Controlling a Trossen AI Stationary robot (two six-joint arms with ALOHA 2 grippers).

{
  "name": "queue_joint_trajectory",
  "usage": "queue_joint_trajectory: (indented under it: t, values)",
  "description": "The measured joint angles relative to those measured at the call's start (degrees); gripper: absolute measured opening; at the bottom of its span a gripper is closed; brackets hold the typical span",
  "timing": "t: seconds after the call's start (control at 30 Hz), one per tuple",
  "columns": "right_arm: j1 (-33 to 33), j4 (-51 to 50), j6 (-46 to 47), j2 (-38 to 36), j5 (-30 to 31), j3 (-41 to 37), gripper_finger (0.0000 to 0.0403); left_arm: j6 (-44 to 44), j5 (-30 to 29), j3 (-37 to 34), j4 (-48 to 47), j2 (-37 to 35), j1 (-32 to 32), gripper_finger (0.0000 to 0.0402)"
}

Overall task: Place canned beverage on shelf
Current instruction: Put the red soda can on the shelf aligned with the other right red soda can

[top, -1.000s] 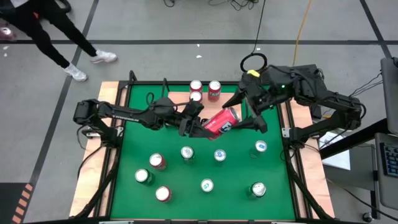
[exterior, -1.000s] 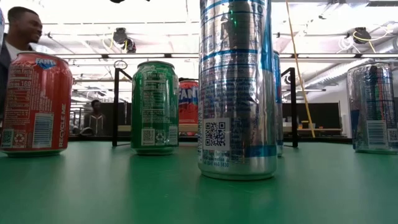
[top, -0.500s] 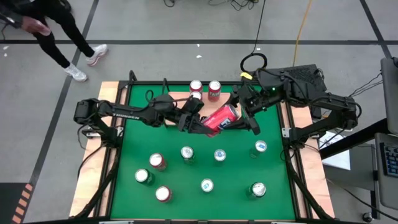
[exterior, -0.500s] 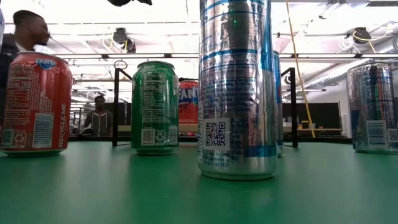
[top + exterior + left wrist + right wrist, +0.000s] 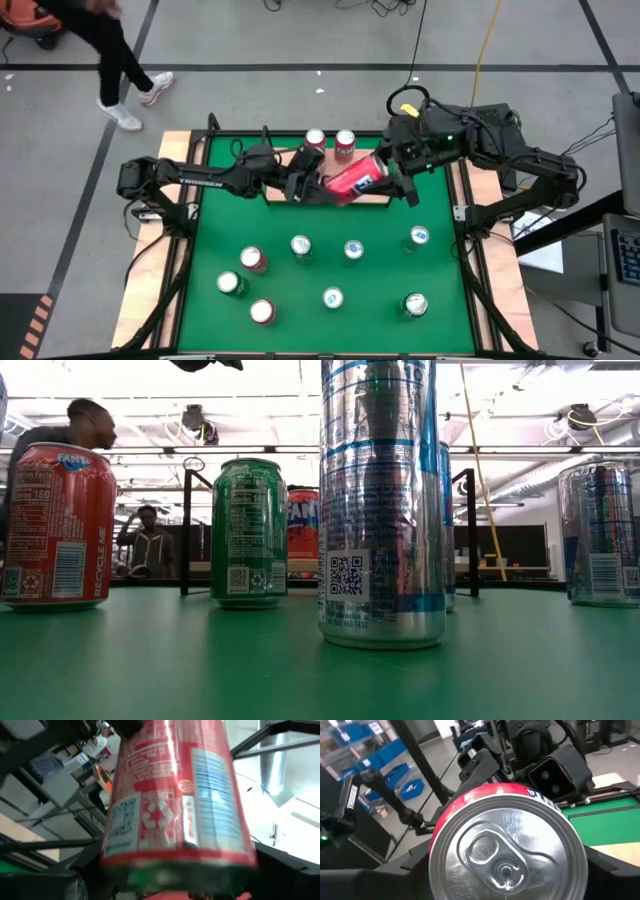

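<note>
Two dark arms meet over the upper middle of the green mat (image 5: pixel 330 270) in the high view, both at one red can (image 5: pixel 356 177) that lies tilted, its top toward the right. Largest of all is the wooden tabletop (image 5: pixel 505 285), showing as strips at the mat's left and right edges. The shelf (image 5: pixel 345 193), a light-wood board with thin black rails, sits at the mat's upper middle, directly under the tilted can; two upright red cans (image 5: pixel 345 141) stand on its far part.

The right gripper (image 5: pixel 392 178) is clamped on the can's top end; its wrist view shows the silver lid (image 5: pixel 506 853) filling the space between its fingers. The left gripper (image 5: pixel 312 187) is at the can's bottom end with its fingers apart on either side of the can, and whether they press it I cannot tell.

Eight more cans stand upright lower on the mat, among them a green can (image 5: pixel 249 532) and a tall silver-blue can (image 5: pixel 381 500) in the low view.

A person (image 5: pixel 95 40) walks at the upper left.
</note>
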Motion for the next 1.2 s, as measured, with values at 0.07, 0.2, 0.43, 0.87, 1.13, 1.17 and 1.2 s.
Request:
queue_joint_trajectory:
  t: [0.07,0.2,0.43,0.87,1.13,1.17,1.2]
  values:
    - [0.0,-0.5,1.6,-0.7,0.1,0.0,0.0297,0.2,0.0,0.0,-0.9,-0.8,1.1,0.0374]
    - [0.0,-0.6,5.2,-1.8,0.4,0.0,0.0297,2.1,-0.1,0.0,-3.8,-2.3,3.7,0.0383]
    - [0.0,-5.4,9.3,-3.6,0.3,0.0,0.0296,6.5,-0.2,0.0,-13.4,-5.3,7.6,0.0384]
    - [-3.2,-14.9,2.5,3.1,4.5,0.0,0.0295,18.3,-8.6,0.0,-36.0,-15.4,9.2,0.0384]
    - [-9.2,-19.3,-3.9,11.1,6.9,0.0,0.0297,20.8,-12.0,0.0,-52.3,-23.0,8.9,0.0384]
    - [-9.9,-19.8,-4.2,11.9,6.9,0.0,0.0297,21.2,-12.6,0.0,-54.5,-24.1,8.8,0.0384]
    - [-10.6,-20.6,-4.3,12.7,6.9,0.1,0.0297,21.6,-13.2,0.0,-56.7,-25.0,8.7,0.0384]
